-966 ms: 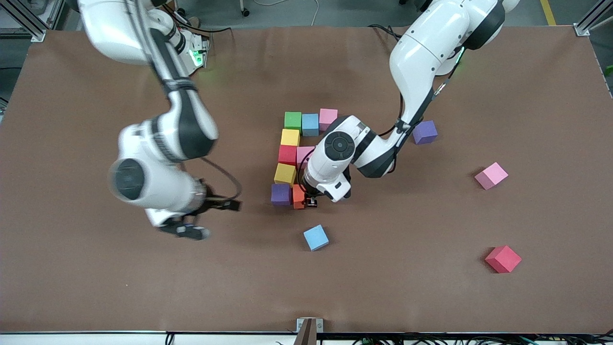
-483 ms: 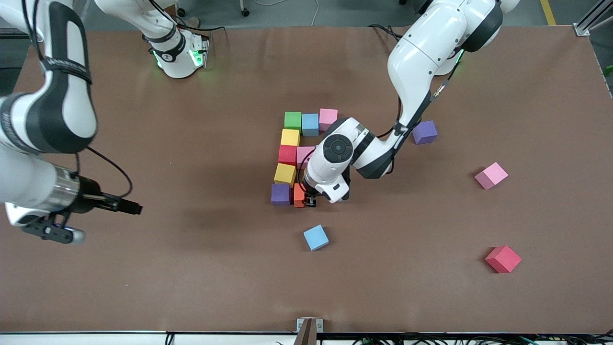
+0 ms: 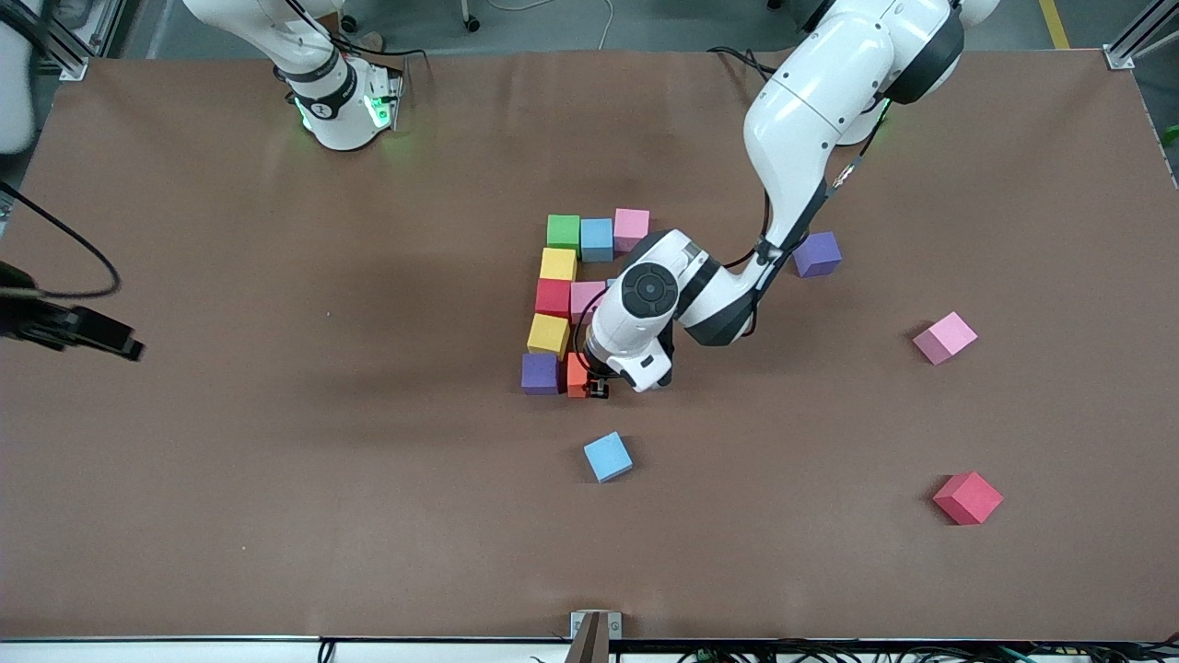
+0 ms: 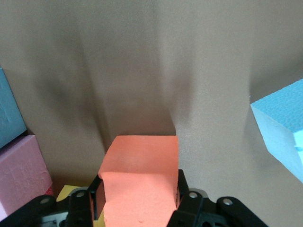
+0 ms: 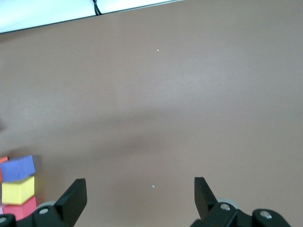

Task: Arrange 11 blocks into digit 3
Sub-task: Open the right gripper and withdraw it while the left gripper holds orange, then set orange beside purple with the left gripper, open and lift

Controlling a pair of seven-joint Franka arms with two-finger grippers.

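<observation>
The blocks of the digit 3 lie mid-table: green (image 3: 563, 230), blue (image 3: 597, 238) and pink (image 3: 631, 227) in a bar, then yellow (image 3: 558, 264), red (image 3: 553, 296) with pink (image 3: 586, 299), yellow (image 3: 548, 333) and purple (image 3: 540, 373). My left gripper (image 3: 590, 384) is shut on an orange block (image 3: 575, 375), low beside the purple one. The left wrist view shows the orange block (image 4: 140, 165) between the left gripper's (image 4: 137, 191) fingers. The right gripper (image 5: 138, 182) is open and empty over bare table at the right arm's end.
Loose blocks lie about: blue (image 3: 608, 457) nearer the camera than the figure, then purple (image 3: 817, 254), pink (image 3: 944, 337) and red (image 3: 967, 498) toward the left arm's end. The right wrist view catches the purple (image 5: 18, 168) and yellow (image 5: 19, 189) blocks.
The right arm has swung away from the figure toward its own end of the table, nearly out of the front view. The left gripper and orange block have stayed put.
</observation>
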